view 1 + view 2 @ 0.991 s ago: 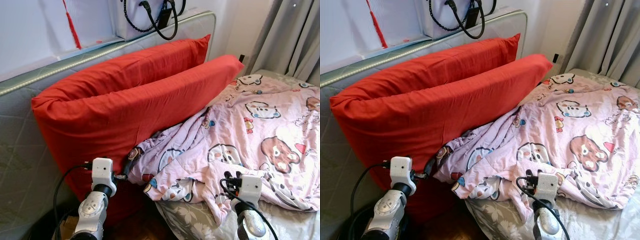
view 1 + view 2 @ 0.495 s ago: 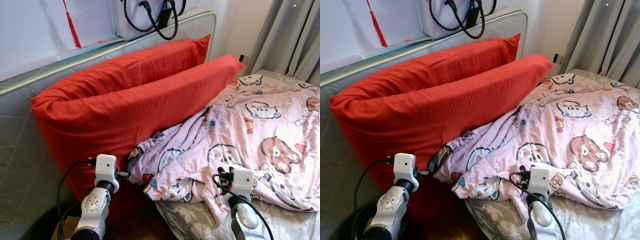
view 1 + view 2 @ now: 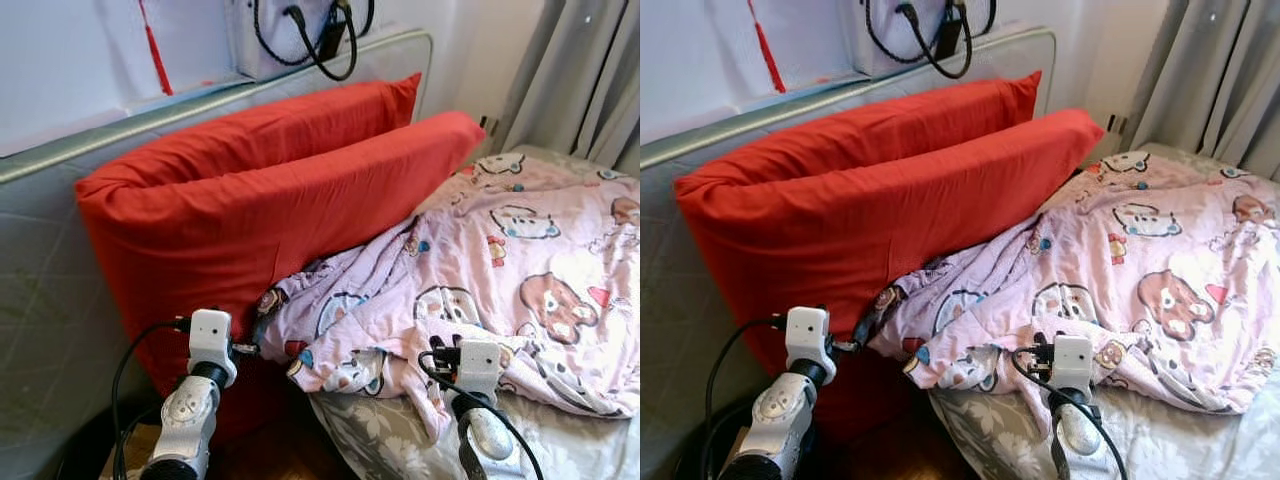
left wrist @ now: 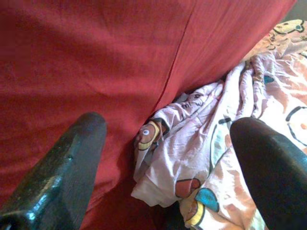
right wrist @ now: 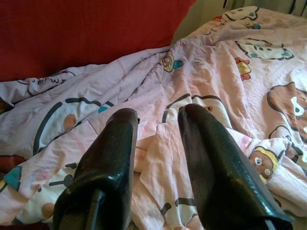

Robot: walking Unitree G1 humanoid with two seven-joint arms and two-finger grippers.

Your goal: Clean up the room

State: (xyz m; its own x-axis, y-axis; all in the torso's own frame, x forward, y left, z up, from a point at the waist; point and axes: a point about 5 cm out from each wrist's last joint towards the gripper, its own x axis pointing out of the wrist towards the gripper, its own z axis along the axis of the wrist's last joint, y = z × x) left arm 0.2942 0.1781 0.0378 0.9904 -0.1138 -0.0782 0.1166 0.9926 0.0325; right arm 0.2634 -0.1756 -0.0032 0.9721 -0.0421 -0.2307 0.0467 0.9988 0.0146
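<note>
Two silver arms with rounded, jointed metal segments — each ends in a white boxy wrist housing. The left arm [image 3: 190, 415] has a thick black cable looping out from its side and back toward the housing; the right arm [image 3: 480, 425] carries a smaller tangle of black wires beside its box. Each pincer has two long fingers [image 5: 105, 163] — glossy black, thick, rounded at the tips, slightly pitted.

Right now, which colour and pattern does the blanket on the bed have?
The blanket is pale pink with cartoon bear prints, best seen in the left eye view.
</note>
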